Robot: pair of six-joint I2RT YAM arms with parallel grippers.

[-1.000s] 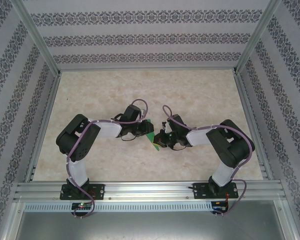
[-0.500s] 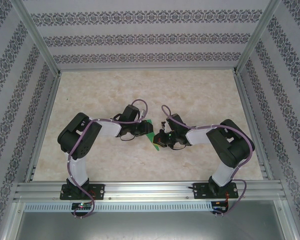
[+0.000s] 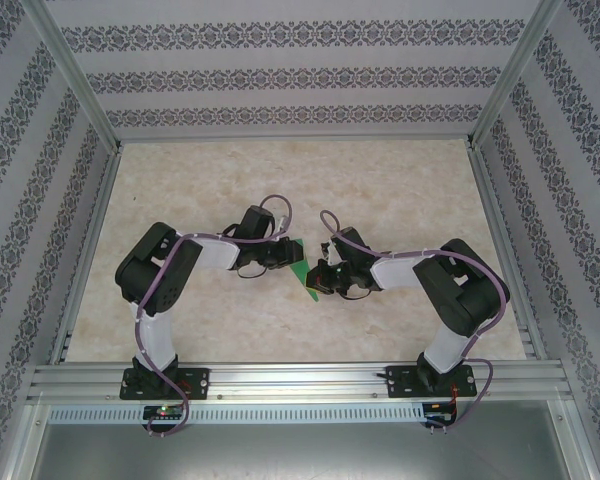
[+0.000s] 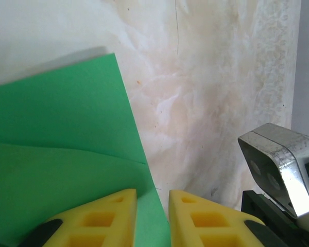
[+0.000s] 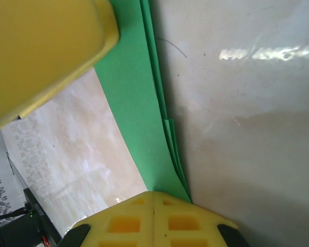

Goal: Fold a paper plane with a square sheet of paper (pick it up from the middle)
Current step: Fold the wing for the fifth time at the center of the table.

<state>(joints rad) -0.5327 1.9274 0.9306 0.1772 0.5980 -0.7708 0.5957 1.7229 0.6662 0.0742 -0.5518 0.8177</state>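
Both at green paper [image 4: 56, 128]: right gripper [image 5: 153, 201] clamped shut, left gripper [image 4: 152, 207] narrowly parted.

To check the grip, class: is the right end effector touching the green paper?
Touching. In the right wrist view the green paper runs into the closed tips of the right end effector.

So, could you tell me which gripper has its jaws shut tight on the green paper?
The right gripper: its jaws meet with no gap, pinching the green paper. The left gripper has a visible gap between its jaws.
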